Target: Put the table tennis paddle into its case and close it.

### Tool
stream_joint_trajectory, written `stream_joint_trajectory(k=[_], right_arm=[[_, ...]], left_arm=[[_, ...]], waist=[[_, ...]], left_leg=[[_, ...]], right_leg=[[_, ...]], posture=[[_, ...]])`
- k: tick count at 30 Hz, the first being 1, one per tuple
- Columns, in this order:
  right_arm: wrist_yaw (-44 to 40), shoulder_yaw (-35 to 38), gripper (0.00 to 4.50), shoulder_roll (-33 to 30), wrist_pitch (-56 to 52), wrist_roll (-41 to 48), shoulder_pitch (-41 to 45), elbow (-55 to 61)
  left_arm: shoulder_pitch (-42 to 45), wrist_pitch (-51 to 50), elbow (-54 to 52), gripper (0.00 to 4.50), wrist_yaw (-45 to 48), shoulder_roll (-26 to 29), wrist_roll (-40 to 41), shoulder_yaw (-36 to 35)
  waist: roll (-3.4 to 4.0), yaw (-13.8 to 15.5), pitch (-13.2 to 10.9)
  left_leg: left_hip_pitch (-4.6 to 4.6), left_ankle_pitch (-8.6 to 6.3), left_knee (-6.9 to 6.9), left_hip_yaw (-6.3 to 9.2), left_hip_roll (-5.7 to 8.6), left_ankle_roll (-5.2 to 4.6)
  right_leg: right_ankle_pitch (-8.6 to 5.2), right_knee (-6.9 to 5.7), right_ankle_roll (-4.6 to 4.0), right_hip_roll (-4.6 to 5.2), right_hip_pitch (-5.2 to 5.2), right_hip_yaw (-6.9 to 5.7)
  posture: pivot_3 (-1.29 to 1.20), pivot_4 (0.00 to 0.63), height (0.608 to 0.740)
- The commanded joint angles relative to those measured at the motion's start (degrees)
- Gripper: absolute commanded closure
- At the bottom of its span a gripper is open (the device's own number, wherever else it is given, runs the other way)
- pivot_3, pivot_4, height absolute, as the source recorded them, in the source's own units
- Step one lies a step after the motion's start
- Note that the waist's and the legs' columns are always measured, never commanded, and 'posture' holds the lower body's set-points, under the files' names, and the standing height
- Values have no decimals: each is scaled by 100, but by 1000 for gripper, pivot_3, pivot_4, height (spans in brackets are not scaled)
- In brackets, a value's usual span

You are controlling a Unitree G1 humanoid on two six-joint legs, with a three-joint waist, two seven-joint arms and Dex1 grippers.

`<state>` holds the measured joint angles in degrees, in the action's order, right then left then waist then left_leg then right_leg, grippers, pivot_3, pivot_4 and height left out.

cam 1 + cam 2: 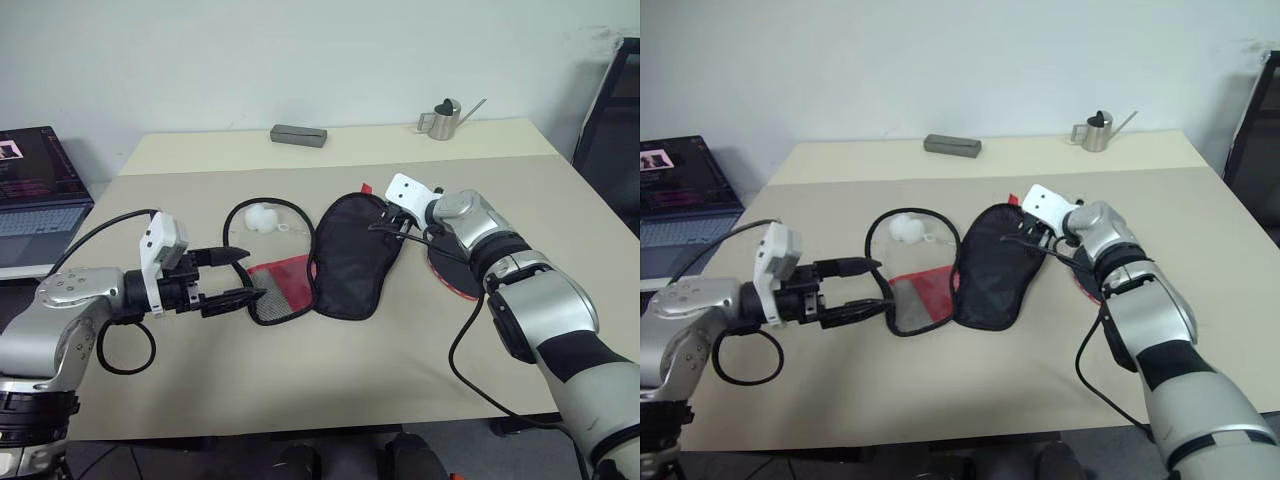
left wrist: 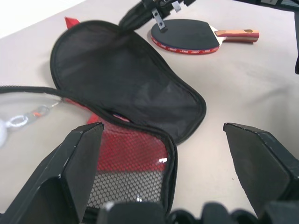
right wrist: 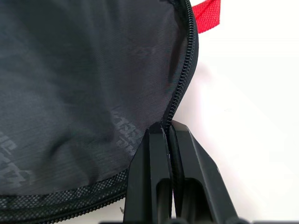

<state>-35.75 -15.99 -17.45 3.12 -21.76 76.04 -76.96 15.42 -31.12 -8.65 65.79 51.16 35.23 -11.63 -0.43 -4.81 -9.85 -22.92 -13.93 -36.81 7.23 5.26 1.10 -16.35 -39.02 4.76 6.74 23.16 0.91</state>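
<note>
The case (image 1: 350, 255) lies unzipped and spread flat mid-table, its black half on the right and its mesh half with the red panel (image 1: 285, 280) on the left. A white fluffy ball charm (image 1: 262, 217) rests inside the loop of zip edging behind the mesh half. My right gripper (image 3: 166, 128) is shut on the zip edge of the black half at its far right rim (image 1: 390, 225). The table tennis paddle (image 2: 187, 37) lies flat on the table just right of the case, partly hidden under my right arm. My left gripper (image 1: 250, 275) stands open beside the mesh half, holding nothing.
A grey box (image 1: 299, 135) and a small metal watering can (image 1: 443, 120) stand along the table's far edge. A laptop (image 1: 35, 190) sits off the table to the left, and a dark chair (image 1: 615, 110) at the far right. Black cables trail from both wrists.
</note>
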Motion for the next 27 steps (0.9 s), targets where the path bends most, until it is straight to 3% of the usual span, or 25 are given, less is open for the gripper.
stream_joint_trajectory(k=[1, 12, 19, 23, 27], right_arm=[[237, -104, 4461, -2, 235, -199, 252, 21], [625, -57, 4461, 94, 241, -304, 237, -31], [1339, -44, 2203, 58, 186, -436, 284, -39], [1718, 225, 2203, -9, 152, -199, 380, -23], [1182, 695, 2203, -13, -30, 289, 326, 43]], left_arm=[[104, 39, -11, 0, 29, 47, 7, -69], [121, 65, 28, 0, 38, 42, -25, -41], [170, 79, 59, 0, 30, 24, -49, -8], [202, 98, 92, 0, 21, -17, -72, 29], [219, 104, 86, 0, 44, -29, -53, 42]], waist=[[0, 0, 0], [0, -9, 0], [0, -12, 0], [0, -15, 0], [0, -16, 0]], left_leg=[[0, 0, 0, 0, 0, 0], [0, 1, 0, 0, 0, 1], [0, 1, 0, 0, -1, 1], [0, 1, 0, 0, -1, 2], [0, 1, 0, -1, -1, 2]], right_leg=[[0, 0, 0, 0, 0, 0], [0, 0, 0, -1, 0, 1], [0, -1, 0, -2, 1, 1], [0, -1, 0, -2, 1, 2], [0, -1, 0, -2, 1, 3]], posture=[[0, 150, 740], [0, 150, 740], [0, 150, 740], [0, 150, 740], [0, 150, 740]])
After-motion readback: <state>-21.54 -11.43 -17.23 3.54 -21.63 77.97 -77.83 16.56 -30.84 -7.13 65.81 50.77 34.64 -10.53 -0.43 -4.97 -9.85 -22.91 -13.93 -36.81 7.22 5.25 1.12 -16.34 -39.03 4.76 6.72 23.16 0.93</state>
